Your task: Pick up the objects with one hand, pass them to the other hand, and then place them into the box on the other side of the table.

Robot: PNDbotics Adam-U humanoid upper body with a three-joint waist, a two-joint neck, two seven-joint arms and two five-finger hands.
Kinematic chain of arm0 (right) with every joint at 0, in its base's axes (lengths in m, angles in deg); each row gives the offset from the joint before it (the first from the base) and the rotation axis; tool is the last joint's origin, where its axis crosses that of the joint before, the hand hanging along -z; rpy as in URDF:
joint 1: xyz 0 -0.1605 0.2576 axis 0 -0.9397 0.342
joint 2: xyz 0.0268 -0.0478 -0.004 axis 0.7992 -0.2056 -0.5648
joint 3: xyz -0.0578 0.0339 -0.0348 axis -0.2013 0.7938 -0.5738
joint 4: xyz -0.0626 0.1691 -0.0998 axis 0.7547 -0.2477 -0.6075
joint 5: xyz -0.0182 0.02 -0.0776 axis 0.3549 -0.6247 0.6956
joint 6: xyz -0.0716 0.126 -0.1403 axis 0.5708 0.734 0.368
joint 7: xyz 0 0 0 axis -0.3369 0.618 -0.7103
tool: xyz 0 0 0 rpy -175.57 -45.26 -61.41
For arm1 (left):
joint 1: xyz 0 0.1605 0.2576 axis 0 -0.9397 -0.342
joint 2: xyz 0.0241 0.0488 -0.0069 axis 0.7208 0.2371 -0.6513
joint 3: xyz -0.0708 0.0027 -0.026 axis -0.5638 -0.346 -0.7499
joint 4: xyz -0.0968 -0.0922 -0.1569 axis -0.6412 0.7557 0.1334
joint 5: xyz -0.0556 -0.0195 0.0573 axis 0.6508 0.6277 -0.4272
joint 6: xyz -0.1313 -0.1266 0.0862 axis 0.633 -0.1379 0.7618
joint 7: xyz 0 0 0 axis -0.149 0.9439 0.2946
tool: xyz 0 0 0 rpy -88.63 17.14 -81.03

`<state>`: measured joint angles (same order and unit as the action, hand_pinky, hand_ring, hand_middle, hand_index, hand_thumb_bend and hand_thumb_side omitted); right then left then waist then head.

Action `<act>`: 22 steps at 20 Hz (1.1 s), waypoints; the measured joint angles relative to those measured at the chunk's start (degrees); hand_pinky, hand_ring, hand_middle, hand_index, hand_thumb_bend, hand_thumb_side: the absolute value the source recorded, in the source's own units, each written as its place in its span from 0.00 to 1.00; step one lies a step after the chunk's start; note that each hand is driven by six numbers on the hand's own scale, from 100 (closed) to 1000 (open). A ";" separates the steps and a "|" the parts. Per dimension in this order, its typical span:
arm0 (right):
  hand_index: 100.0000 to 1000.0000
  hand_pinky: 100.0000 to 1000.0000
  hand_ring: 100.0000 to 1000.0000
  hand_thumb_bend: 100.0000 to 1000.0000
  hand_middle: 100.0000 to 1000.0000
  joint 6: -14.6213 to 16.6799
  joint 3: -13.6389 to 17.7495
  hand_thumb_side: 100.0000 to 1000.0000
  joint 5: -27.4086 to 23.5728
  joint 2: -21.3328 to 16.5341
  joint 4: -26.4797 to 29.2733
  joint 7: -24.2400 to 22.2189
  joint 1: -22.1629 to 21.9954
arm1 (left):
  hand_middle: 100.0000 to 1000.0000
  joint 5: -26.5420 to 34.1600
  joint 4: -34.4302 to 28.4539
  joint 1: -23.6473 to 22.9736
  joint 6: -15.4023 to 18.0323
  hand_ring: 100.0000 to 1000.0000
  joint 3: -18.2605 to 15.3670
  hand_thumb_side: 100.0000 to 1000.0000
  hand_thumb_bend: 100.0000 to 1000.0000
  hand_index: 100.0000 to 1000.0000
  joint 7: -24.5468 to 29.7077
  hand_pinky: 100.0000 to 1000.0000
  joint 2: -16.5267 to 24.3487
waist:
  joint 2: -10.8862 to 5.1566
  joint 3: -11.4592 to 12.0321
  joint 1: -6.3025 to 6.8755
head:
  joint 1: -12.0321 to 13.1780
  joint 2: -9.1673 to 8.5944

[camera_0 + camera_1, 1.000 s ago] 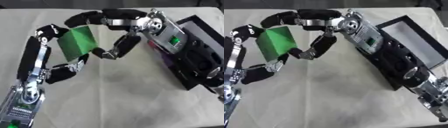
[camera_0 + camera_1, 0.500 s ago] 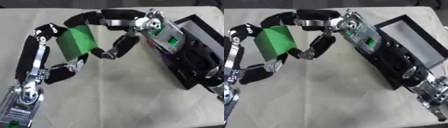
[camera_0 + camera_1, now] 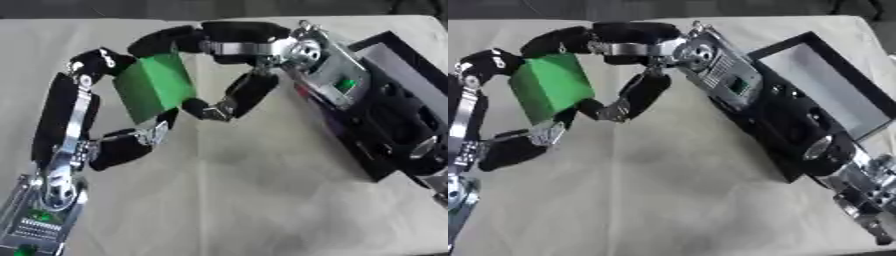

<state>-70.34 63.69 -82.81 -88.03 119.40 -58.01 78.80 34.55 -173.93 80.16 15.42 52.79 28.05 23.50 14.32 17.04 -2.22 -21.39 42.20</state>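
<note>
Both my hands, left [image 3: 131,142] and right [image 3: 223,70], pinch the block [image 3: 155,86] (mid-handoff), so letting go early could drop it.

Green block [image 3: 154,86]: lower edge and far top corner covered by fingers of both hands; underside not visible.

Right hand [image 3: 229,47]: palm side turned away.

Left hand [image 3: 85,95]: lower forearm cut off at the bottom-left edge.

Black box [image 3: 824,90]: near side hidden behind the right arm; contents unclear, interior only a pale panel.

Table [image 3: 667,200]: edges cut off on 3 sides.
</note>
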 measured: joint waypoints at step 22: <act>1.00 1.00 1.00 0.00 1.00 0.18 -0.03 0.08 0.42 0.00 0.06 -0.05 0.00 | 0.39 0.72 -0.13 0.44 1.07 0.54 0.24 0.00 0.00 0.42 0.16 0.75 -0.12 | 0.35 0.46 0.00 | -0.56 0.00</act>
<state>-70.16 63.66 -82.39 -88.02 119.47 -58.07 78.79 35.27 -174.06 80.60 16.50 53.03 28.21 23.38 14.67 17.50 -2.22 -21.95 42.20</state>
